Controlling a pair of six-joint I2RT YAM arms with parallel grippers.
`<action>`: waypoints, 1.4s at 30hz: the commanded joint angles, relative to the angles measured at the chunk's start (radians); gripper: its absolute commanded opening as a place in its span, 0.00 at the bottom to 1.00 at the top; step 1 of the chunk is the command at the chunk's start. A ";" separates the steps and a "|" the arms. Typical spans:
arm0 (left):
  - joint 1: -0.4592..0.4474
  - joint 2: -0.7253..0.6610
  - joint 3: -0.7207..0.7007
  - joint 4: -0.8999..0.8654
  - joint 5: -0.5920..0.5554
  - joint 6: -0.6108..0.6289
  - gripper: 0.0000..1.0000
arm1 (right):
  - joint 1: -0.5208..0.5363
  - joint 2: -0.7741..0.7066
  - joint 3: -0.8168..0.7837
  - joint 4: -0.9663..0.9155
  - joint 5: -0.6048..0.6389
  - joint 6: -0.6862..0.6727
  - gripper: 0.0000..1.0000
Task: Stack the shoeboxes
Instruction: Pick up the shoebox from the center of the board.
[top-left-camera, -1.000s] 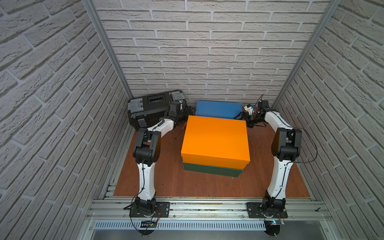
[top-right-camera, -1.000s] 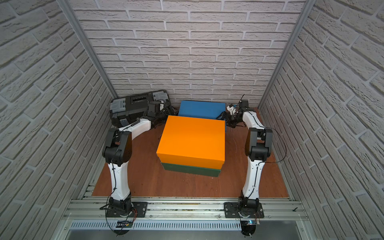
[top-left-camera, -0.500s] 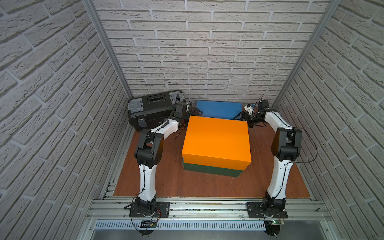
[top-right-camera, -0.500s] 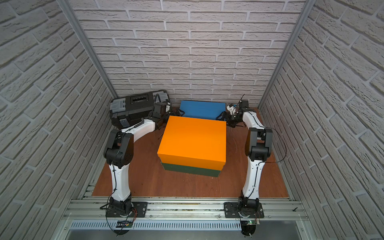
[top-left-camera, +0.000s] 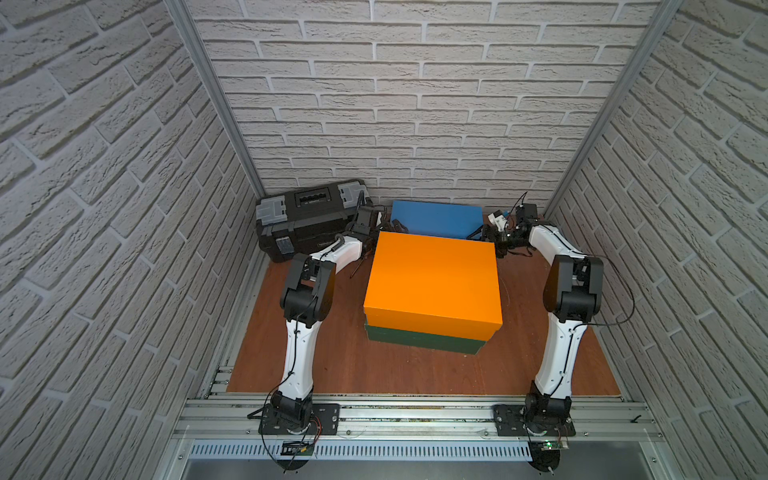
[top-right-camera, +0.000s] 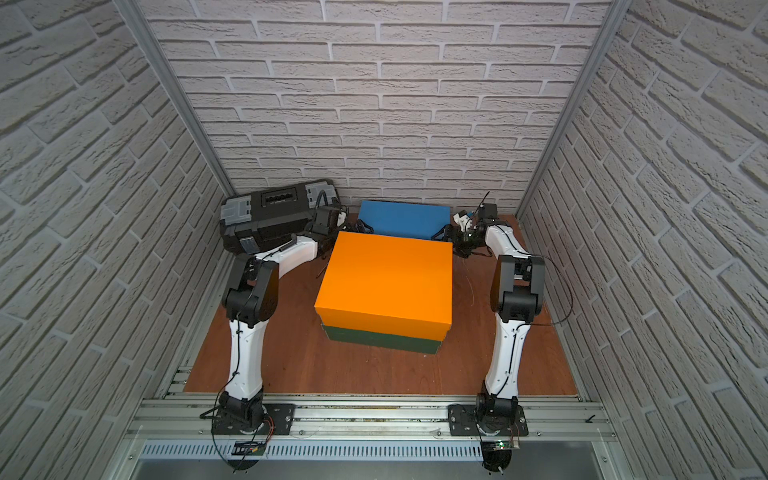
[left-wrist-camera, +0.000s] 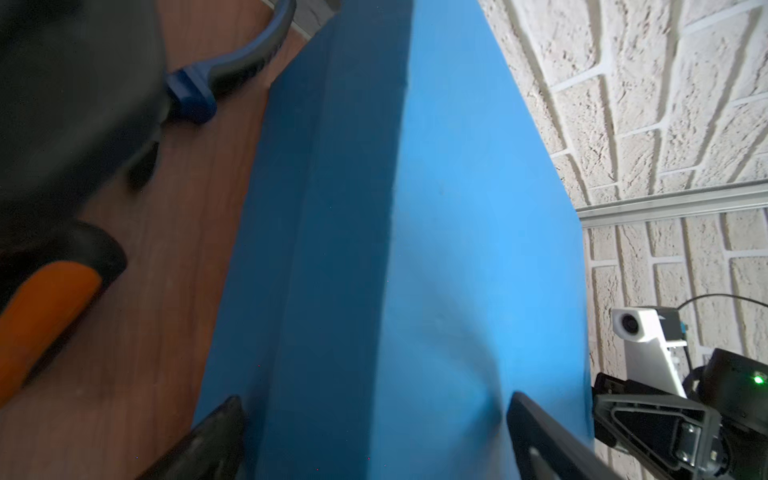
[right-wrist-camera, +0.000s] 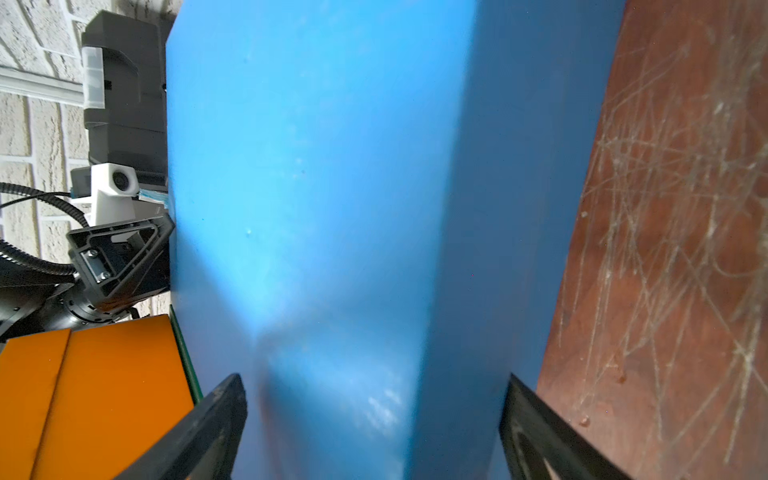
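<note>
The orange shoebox (top-left-camera: 432, 282) (top-right-camera: 386, 282) lies on the dark green shoebox (top-left-camera: 424, 338) (top-right-camera: 382, 338) at mid floor. Behind them the blue shoebox (top-left-camera: 436, 218) (top-right-camera: 403, 218) rests on the floor against the back wall. My left gripper (top-left-camera: 388, 224) (left-wrist-camera: 374, 401) is open at its left end, with the box's blue edge (left-wrist-camera: 457, 208) between the jaws. My right gripper (top-left-camera: 484, 237) (right-wrist-camera: 374, 378) is open at the right end, its fingers either side of the blue edge (right-wrist-camera: 311, 166). The orange box's corner (right-wrist-camera: 104, 395) shows beside it.
A black toolbox (top-left-camera: 307, 216) (top-right-camera: 270, 212) with grey latches sits in the back left corner, close to my left arm. Two tool handles, blue-grey (left-wrist-camera: 232, 66) and orange-black (left-wrist-camera: 41, 311), lie on the wooden floor (top-left-camera: 332, 353). Brick walls close in on three sides.
My left gripper has moved right, from beside the toolbox to the blue shoebox's left end. The right gripper has stayed at the right end.
</note>
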 joint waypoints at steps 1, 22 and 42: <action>0.021 0.063 0.068 0.077 0.056 -0.036 0.97 | 0.021 -0.017 -0.010 0.047 -0.103 0.044 0.91; 0.016 0.044 0.255 0.084 0.140 -0.044 0.90 | 0.065 -0.163 0.031 0.160 -0.141 0.182 0.79; 0.015 0.035 0.388 -0.034 0.139 0.035 0.89 | 0.098 -0.222 -0.026 0.221 -0.094 0.244 0.75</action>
